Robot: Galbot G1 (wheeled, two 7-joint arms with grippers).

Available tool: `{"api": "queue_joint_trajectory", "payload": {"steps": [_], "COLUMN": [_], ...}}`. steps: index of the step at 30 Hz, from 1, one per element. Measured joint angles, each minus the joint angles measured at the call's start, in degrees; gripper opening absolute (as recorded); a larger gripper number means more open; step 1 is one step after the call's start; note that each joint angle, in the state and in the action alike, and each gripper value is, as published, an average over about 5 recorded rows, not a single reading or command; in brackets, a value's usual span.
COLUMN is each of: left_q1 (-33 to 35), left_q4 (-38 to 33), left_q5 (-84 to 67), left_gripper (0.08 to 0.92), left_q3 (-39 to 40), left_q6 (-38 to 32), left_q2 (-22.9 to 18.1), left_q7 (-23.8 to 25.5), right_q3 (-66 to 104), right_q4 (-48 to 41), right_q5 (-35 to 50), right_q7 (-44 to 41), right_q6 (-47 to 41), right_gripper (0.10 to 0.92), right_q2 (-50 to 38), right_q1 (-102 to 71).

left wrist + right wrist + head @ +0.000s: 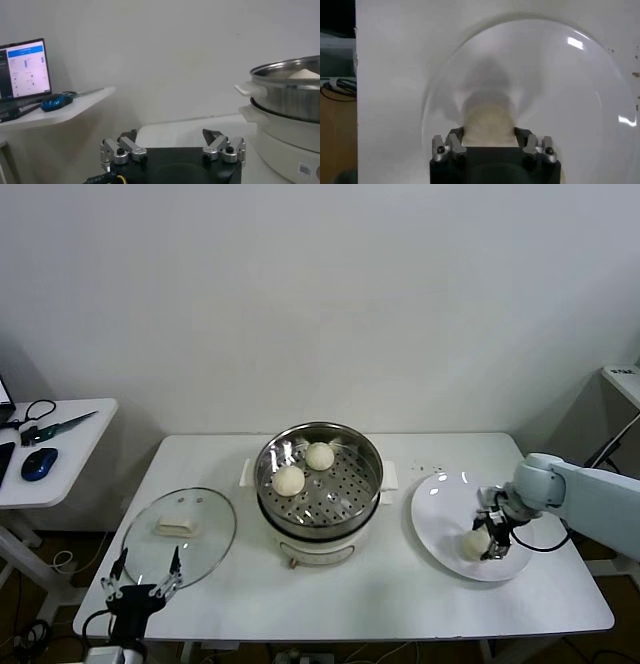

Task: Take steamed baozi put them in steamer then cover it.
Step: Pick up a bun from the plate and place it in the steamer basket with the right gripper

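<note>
Right gripper (482, 542) closes around a soft baozi (474, 545) on the white plate (440, 514) right of the steamer (319, 484) (squeeze its sides lightly, it dents); left gripper (140, 581) idles open beside the glass lid (180, 536)

Rectangular white counter (400, 594), carrying three things. At its middle, round shiny stainless-steel steamer (320, 524) on a cream-white electric base. Left of the steamer, lying flat, round transparent glass cover (180, 536) with cream-white handle. Right of the steamer, flat round white plate (440, 509).
</note>
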Motion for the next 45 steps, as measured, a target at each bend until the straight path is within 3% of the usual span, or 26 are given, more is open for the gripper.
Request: {"api": "queue_joint_trajectory", "payload": {"steps": [9,22,32,45], "left_q1": [0.3,0.4,0.5,0.5], "left_q4": [-0.5,-0.9,-1.5,-1.4], "left_q5": [0.3,1.0,0.8,0.7], "left_gripper": [0.823,0.823,0.823,0.823], "left_q3": [0.0,0.4,-0.2,-0.8], "left_q6": [0.0,0.1,0.2,0.2], "left_q2": [-0.1,0.2,0.7,0.6], "left_q7": [0.0,0.1,0.1,0.1], "right_q3": [-6.7,-15.7,-15.2,-14.3], "right_q4": [0.7,5.6,13.3,13.4], "right_q5": [2.8,5.3,-3.3,-15.6], "right_q7": [-2.5,-6.9,-1.6,3.1], "right_q6": [3.5,21.8,31.9,35.9], "right_gripper": [0.636,0.636,0.636,0.636], "right_q2": [2.5,16.6,26.6,34.7], "right_q1": [11.0,40.4,42.7,33.3]}}
